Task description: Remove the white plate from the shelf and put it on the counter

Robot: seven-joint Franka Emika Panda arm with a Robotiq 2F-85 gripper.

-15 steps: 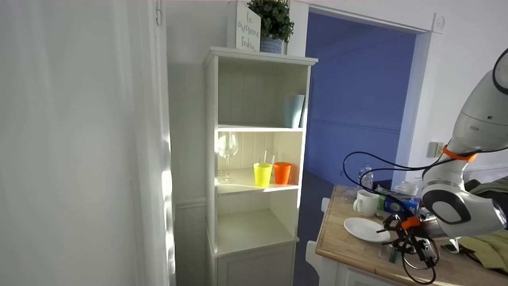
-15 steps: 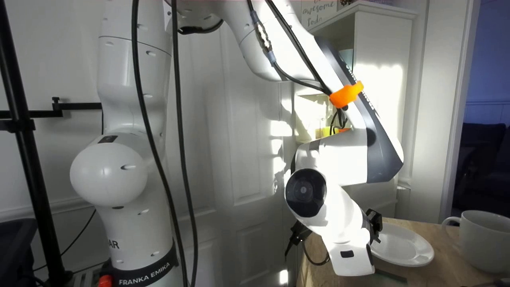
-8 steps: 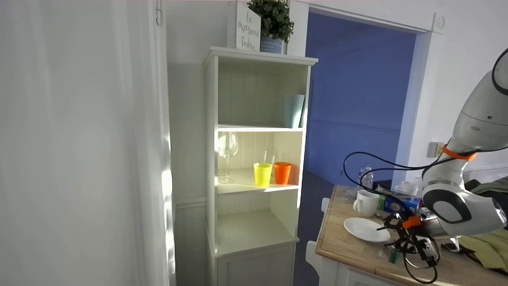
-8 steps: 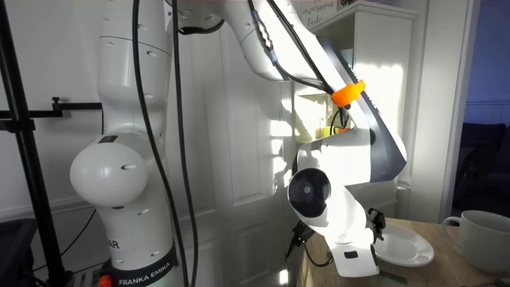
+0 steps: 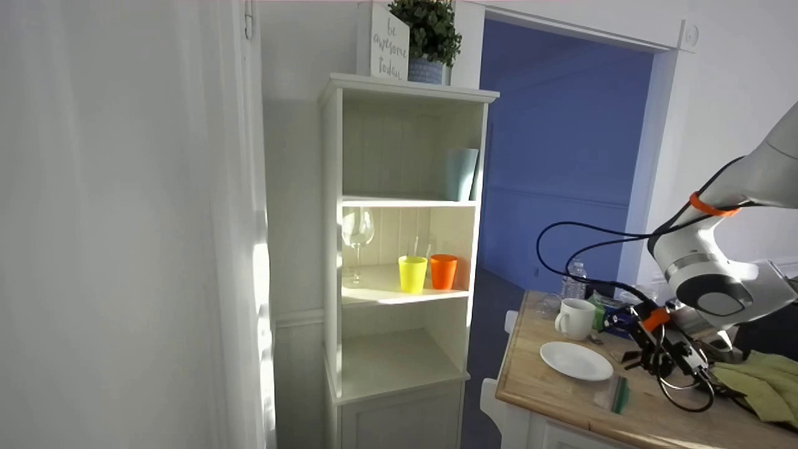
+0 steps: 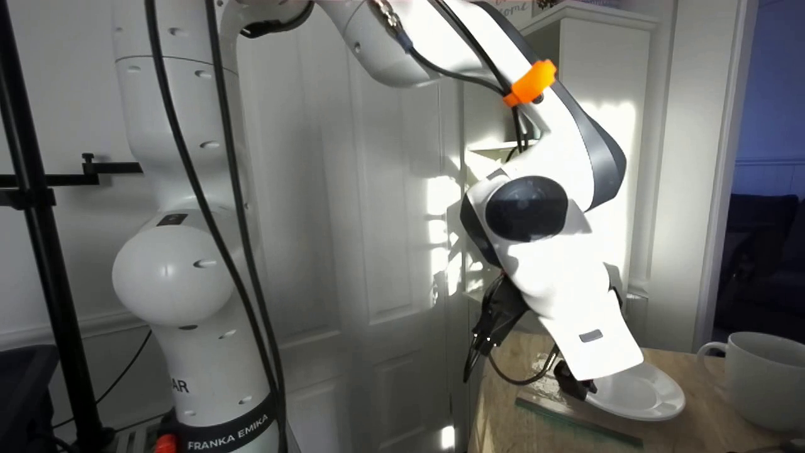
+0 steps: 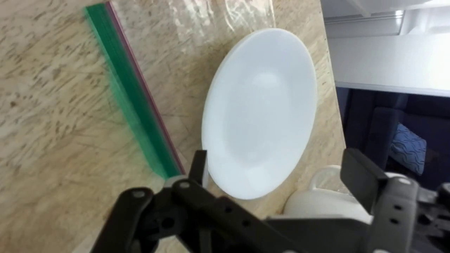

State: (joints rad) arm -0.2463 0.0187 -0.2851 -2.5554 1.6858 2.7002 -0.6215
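Observation:
The white plate (image 5: 576, 361) lies flat on the counter (image 5: 530, 374), close to its far edge in the wrist view. My gripper (image 7: 277, 168) is open, its fingers spread wide with nothing gripped between them. In the wrist view the left finger (image 7: 199, 163) overlaps the plate's near rim in the picture, and the right finger is over the mug's side. An exterior view has the gripper (image 5: 623, 341) apart from the plate, back from it and higher. The arm partly hides both plate and gripper in an exterior view. The shelf (image 5: 399, 358) stands beyond the counter.
A white mug (image 5: 575, 318) stands beside the plate. A clear bag with a green seal (image 7: 130, 84) lies on the plate's other side. Further along are a bottle (image 5: 574, 280) and a green cloth (image 5: 754, 377). Yellow (image 5: 413, 274) and orange (image 5: 443, 272) cups stand on the shelf.
My gripper has drawn back and up from beside the plate, and its fingers have spread wider. The plate has stayed where it was; the green-sealed bag now shows more fully.

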